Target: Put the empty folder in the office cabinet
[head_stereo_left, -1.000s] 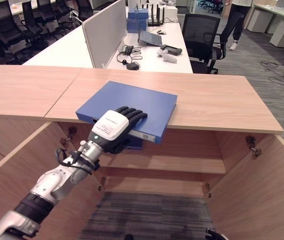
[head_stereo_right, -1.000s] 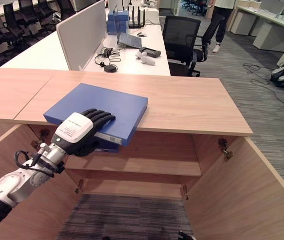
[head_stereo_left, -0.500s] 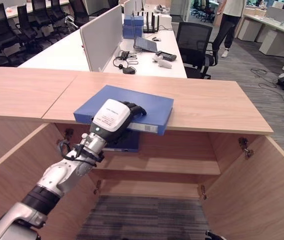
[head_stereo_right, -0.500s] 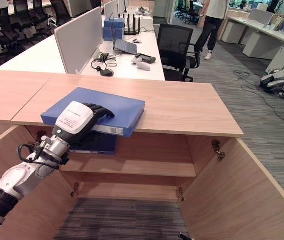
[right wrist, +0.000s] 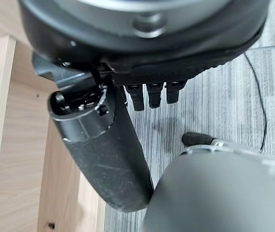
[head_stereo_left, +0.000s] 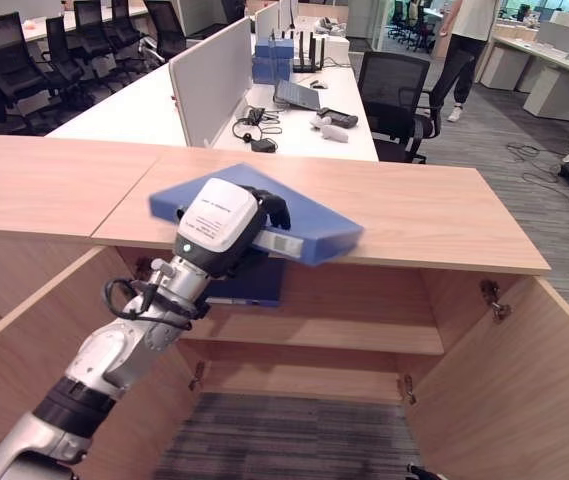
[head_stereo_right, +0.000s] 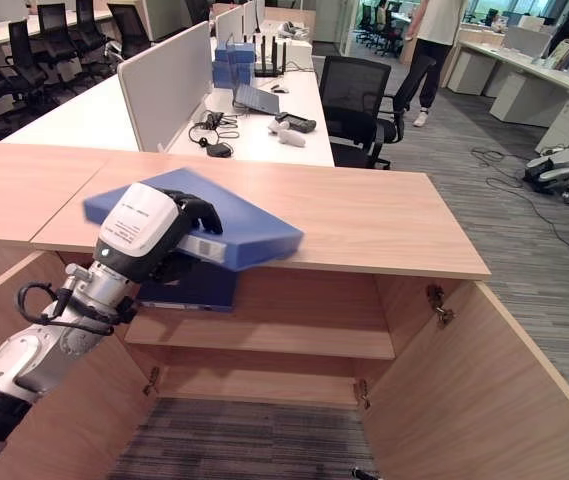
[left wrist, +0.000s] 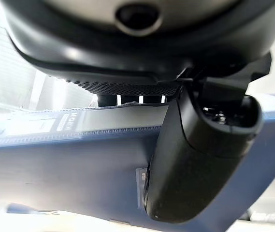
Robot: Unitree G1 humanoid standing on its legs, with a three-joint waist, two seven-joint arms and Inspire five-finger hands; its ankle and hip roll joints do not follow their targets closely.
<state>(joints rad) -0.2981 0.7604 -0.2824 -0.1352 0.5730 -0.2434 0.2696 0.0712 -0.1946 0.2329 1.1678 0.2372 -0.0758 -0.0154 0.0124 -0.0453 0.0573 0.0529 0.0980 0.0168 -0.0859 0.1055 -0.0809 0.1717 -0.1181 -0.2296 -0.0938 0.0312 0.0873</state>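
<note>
Standing before the open office cabinet point(head_stereo_left: 524, 370), I noted the blue folder point(head_stereo_left: 309, 225) lifted and tilted, its near edge raised above the cabinet's wooden top point(head_stereo_left: 434, 215) and its near side hanging out past the front edge, above the upper shelf point(head_stereo_left: 364, 335). The left robot hand point(head_stereo_left: 226, 222) was clamped on the folder's near long edge, fingers curled over the upper face and thumb point(left wrist: 195, 159) pressed against the underside, as its wrist view confirmed. In my judgement the folder was a rigid, boxy file, light if truly empty, holding its shape without sagging; its smooth cover looked liable to slip under a one-sided pinch, and a grip near the middle of the spine edge would limit twisting. The present hold sat towards one end, so the free end could droop or swing when carried down. A second blue folder point(head_stereo_left: 254, 285) lay flat on the upper shelf just below the hand, and the incoming one would need to clear it. The right robot hand point(right wrist: 127, 96) hung low over the grey carpet point(right wrist: 214, 101) beside a cabinet door point(right wrist: 11, 145), fingers loosely extended, holding nothing.
</note>
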